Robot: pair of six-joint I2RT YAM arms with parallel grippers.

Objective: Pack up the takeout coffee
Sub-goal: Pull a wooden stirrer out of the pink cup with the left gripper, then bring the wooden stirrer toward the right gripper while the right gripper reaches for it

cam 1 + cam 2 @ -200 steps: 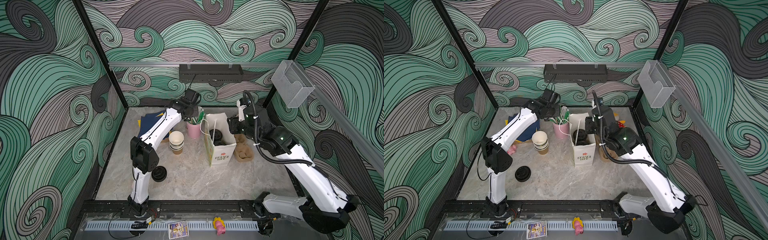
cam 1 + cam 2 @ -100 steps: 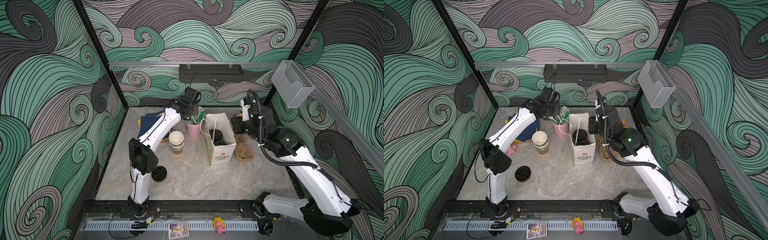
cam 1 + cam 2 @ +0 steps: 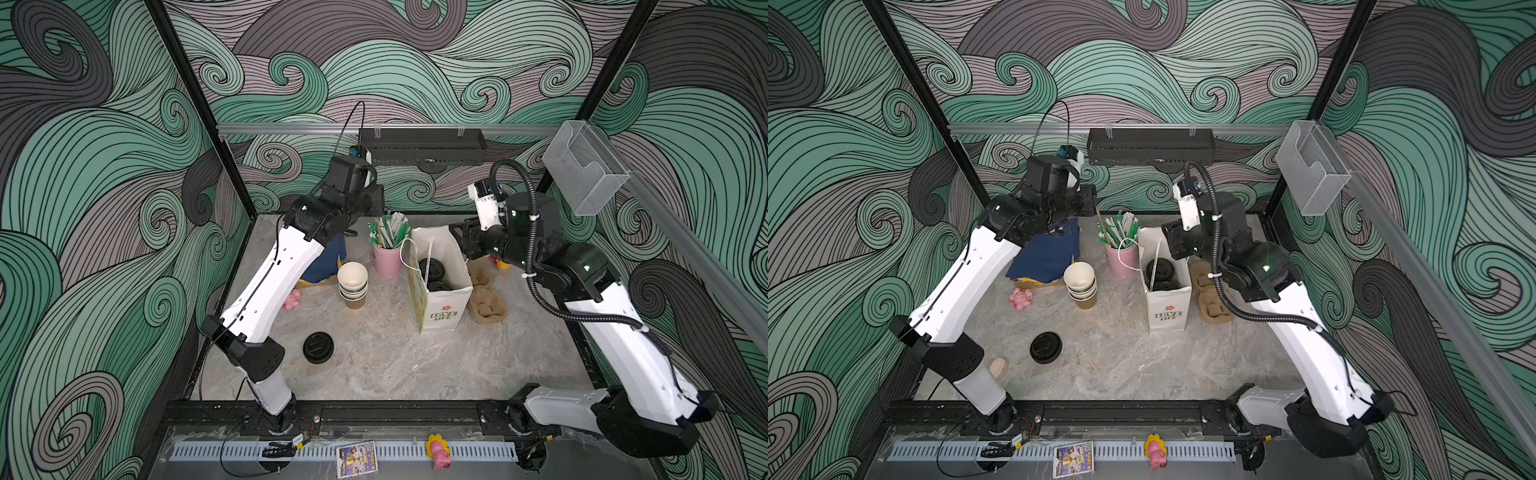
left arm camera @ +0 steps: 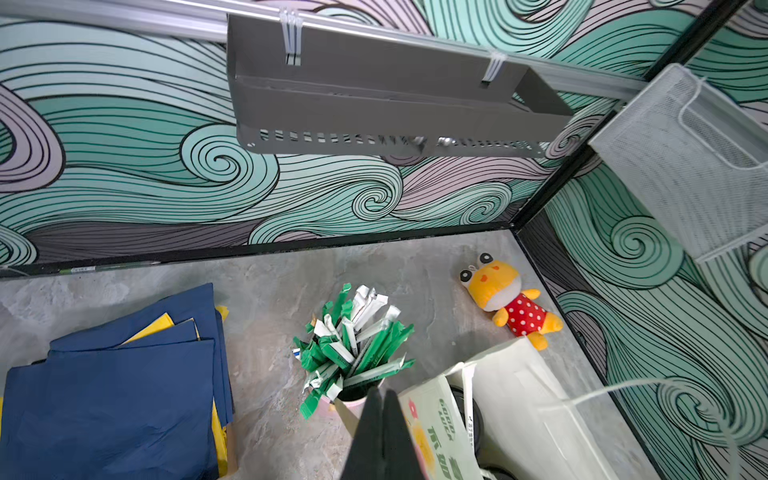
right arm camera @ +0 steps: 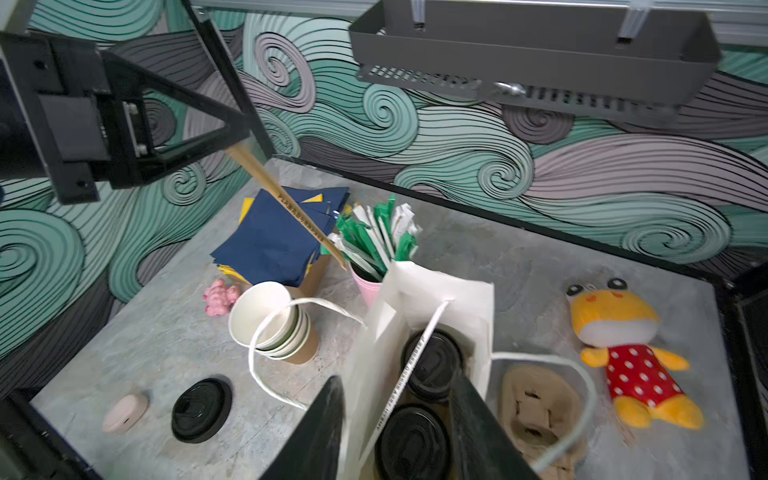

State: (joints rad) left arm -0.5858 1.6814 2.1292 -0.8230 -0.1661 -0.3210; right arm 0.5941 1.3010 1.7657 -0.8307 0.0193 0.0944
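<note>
This is a robot test lab, dressed up like a little coffee shop. Swirly green walls (image 3: 83, 174) and black posts (image 3: 195, 108) box in a stone-look table (image 3: 395, 365). The left arm (image 3: 270, 286) and the right arm (image 3: 623, 336) are bolted along the 6 o'clock edge. Empty cups (image 3: 353, 282) and straws (image 3: 390, 228) sit near 12 o'clock.

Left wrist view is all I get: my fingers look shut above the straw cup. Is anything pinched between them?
Observer: Yes. The left gripper pinches a wooden stirrer by one end, and it slants down toward the pink straw cup.
Operator: How many lids are in the bag? Mine shows only slivers.
Observer: Two black sip lids sit side by side inside the white paper bag.
Operator: And the right gripper?
Observer: The right gripper is open over the bag's mouth, gripping nothing that I can see.
</note>
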